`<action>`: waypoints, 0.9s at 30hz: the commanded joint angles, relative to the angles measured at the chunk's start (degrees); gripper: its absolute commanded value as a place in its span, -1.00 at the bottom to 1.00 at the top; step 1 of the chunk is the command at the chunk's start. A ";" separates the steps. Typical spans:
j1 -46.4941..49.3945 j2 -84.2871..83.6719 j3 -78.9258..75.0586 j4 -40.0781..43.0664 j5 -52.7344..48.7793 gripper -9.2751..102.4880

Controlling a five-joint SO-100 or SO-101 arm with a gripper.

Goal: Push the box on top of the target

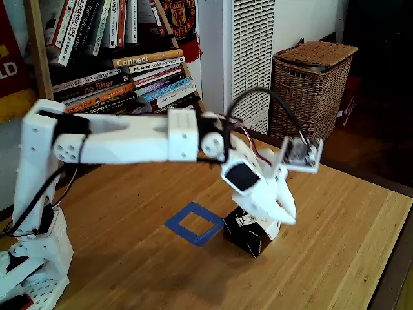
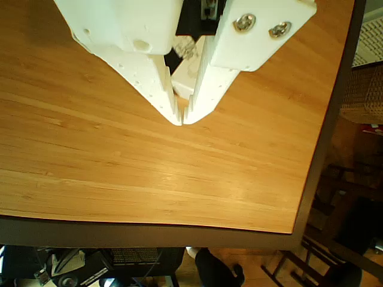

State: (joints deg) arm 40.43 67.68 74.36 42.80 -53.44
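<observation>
In the fixed view the box (image 1: pixel 250 231), black-sided with a white printed top, sits on the wooden table just right of the target (image 1: pixel 195 224), a hollow square of blue tape; the box's left corner touches or nearly touches the tape's right corner. My white gripper (image 1: pixel 289 216) hangs over the box's right side, tips pointing down and right. In the other view the gripper (image 2: pixel 182 121) is shut, its fingertips meeting at a point with nothing between them, and a bit of the box (image 2: pixel 187 84) shows behind the fingers.
A wicker basket (image 1: pixel 312 87) stands beyond the table at the back right, beside a white heater (image 1: pixel 235 51) and a bookshelf (image 1: pixel 116 58). The table's dark edge (image 2: pixel 323 137) runs close on the right in the other view.
</observation>
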 commanded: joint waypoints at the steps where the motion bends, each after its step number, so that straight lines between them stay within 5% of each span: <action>1: 0.44 -0.35 -3.60 -0.88 0.44 -0.83; 27: -2.20 -11.69 -10.37 2.46 -1.76 -0.83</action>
State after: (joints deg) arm 39.11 55.02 66.27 44.82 -54.93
